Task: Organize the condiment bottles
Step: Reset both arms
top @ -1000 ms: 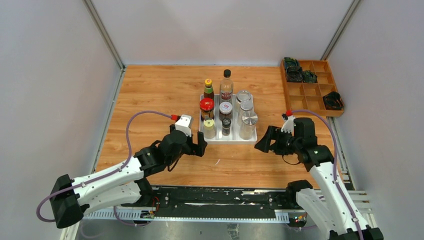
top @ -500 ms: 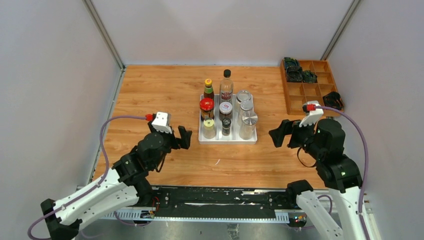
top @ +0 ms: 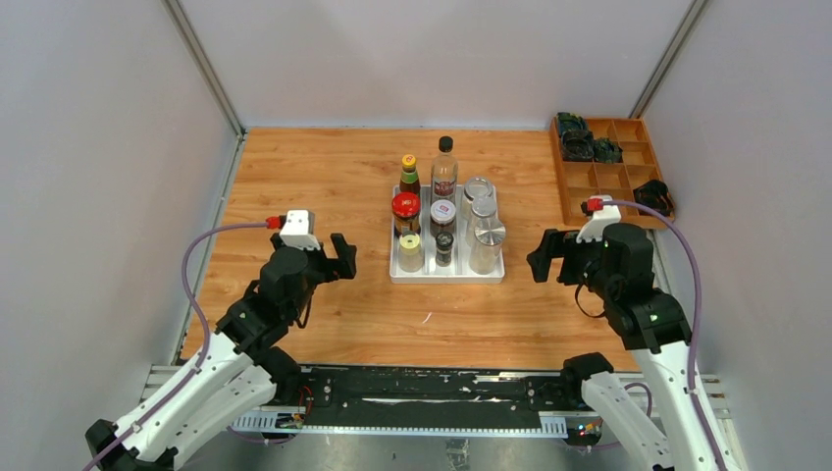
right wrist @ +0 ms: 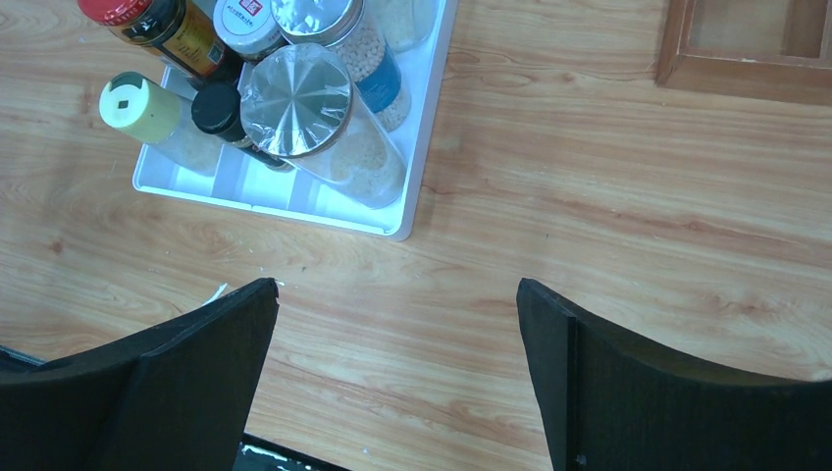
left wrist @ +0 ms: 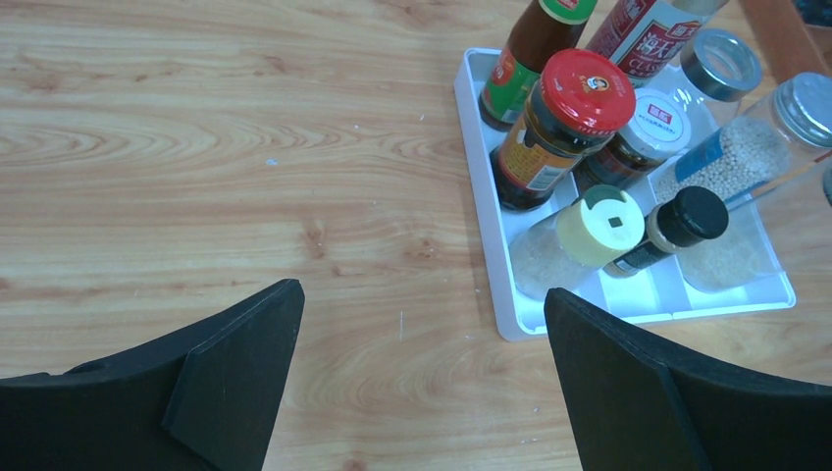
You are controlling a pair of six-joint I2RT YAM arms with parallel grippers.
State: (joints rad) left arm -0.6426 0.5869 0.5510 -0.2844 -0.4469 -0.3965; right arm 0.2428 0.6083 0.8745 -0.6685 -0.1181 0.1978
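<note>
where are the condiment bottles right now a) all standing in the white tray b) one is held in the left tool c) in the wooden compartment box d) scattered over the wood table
A: the condiment bottles all stand inside the white tray, from the red-lidded jar to the tall black-capped bottle, and the left tool and right tool are open and empty.

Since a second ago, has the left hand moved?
Yes. The left hand drew back leftward, away from the white tray and its near-left corner; it is open, holding nothing.
</note>
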